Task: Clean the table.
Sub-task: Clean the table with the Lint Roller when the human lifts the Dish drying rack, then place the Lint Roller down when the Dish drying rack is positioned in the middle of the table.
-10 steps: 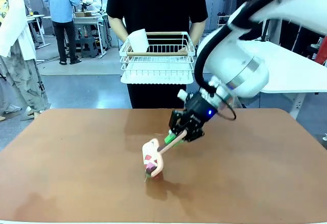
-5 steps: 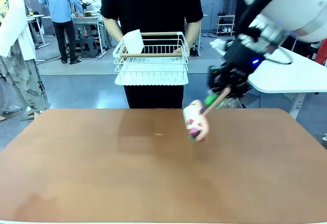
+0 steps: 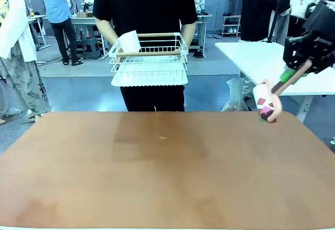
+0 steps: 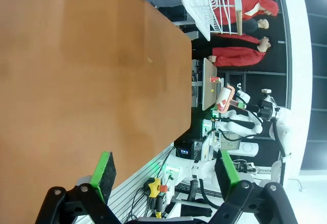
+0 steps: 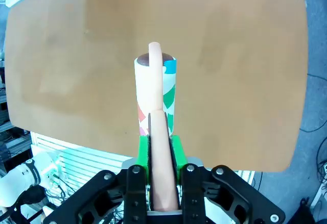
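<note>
The table [image 3: 157, 183] has a reddish-brown top and spreads across the front view. My right gripper [image 3: 289, 76] is raised above its far right corner, shut on the pink handle of a roller [image 3: 266, 104] with a white, red-patterned drum. The drum hangs in the air, off the tabletop. In the right wrist view the gripper [image 5: 159, 147] clamps the handle between green pads, and the roller [image 5: 167, 91] points out over the table [image 5: 66, 55]. My left gripper [image 4: 166, 169] is open with nothing between its fingers, hovering beside the table [image 4: 76, 81].
A person stands at the far side holding a white wire basket [image 3: 149, 57] with a white item [image 3: 128, 42] in it. A small speck [image 3: 163, 138] lies on the tabletop. A white-topped table [image 3: 261, 57] stands at the back right.
My right gripper lifted the roller from the middle of the table and swung it up and to the right. The person and basket shifted slightly left.
</note>
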`<state>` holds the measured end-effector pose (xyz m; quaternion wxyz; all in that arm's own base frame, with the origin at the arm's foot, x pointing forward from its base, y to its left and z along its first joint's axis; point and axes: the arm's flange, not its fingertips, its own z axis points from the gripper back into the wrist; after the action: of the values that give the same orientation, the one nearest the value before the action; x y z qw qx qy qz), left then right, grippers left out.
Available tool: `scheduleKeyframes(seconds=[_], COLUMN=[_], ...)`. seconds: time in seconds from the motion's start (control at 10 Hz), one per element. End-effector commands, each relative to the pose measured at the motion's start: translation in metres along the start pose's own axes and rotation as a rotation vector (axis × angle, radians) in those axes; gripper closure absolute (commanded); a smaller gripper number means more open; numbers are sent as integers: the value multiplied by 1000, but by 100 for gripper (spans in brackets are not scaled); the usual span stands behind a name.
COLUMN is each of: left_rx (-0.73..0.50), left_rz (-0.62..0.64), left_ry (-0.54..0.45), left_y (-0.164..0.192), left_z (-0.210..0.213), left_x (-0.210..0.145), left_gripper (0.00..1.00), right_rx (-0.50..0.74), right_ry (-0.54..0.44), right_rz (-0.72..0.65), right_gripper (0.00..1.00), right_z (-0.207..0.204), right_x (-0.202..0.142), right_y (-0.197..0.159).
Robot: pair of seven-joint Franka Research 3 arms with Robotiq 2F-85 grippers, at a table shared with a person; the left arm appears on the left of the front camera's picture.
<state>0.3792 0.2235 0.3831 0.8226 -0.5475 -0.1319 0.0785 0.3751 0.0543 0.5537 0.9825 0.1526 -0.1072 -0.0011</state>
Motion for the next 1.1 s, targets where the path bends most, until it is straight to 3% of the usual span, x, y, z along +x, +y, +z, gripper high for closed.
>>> scheduleKeyframes(seconds=[0.0,1.0], left_rx=[7,7], left_rz=[-6,-6], left_ry=[-8,-8], left_y=[-2,-2], left_z=[3,3], left_x=[0,0], left_gripper=[0,0], right_rx=[-7,-7], right_ry=[-2,-2], right_rz=[18,18], right_gripper=[78,78], right_z=[-11,-11], right_x=[5,5], right_y=[9,9])
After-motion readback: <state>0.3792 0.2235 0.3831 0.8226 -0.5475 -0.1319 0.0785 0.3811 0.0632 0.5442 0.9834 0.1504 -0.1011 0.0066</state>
